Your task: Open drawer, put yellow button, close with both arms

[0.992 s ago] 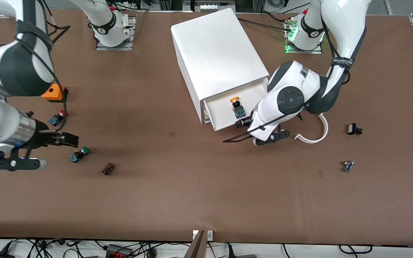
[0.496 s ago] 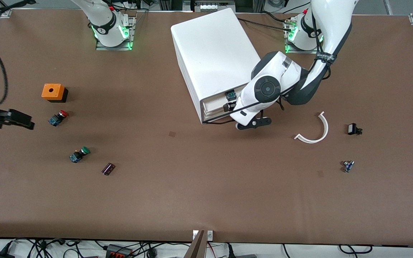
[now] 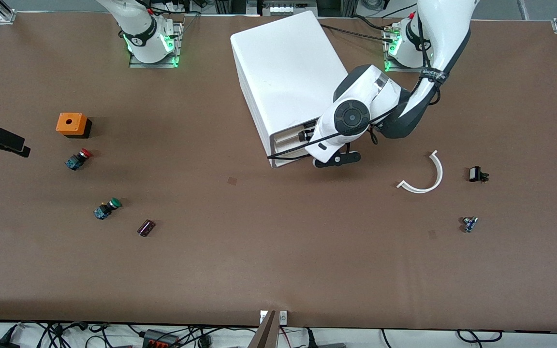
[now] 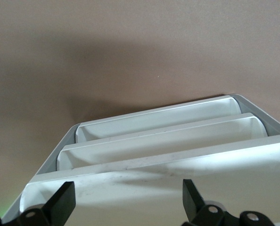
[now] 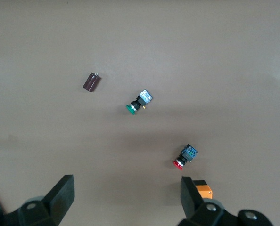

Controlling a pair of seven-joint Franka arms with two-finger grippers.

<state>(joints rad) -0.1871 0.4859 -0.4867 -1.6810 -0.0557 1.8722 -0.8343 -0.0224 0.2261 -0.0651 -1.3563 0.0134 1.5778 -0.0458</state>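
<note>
Since the earlier frames, the drawer has gone from pulled well out to almost flush with the cabinet, and the yellow button, seen lying in it before, is now out of sight, judged to be inside. The left gripper sits against the drawer front at the cabinet's open face, its fingers spread wide and holding nothing; the left wrist view shows the three drawer fronts stacked directly ahead between them. The relation that governs the coming move: the drawer slides along the cabinet's long axis, and the remaining travel runs straight from the left gripper into the cabinet. The right gripper has withdrawn to the counter edge at the right arm's end, fingers wide and empty, well apart from the cabinet, so the left arm is far nearer.
</note>
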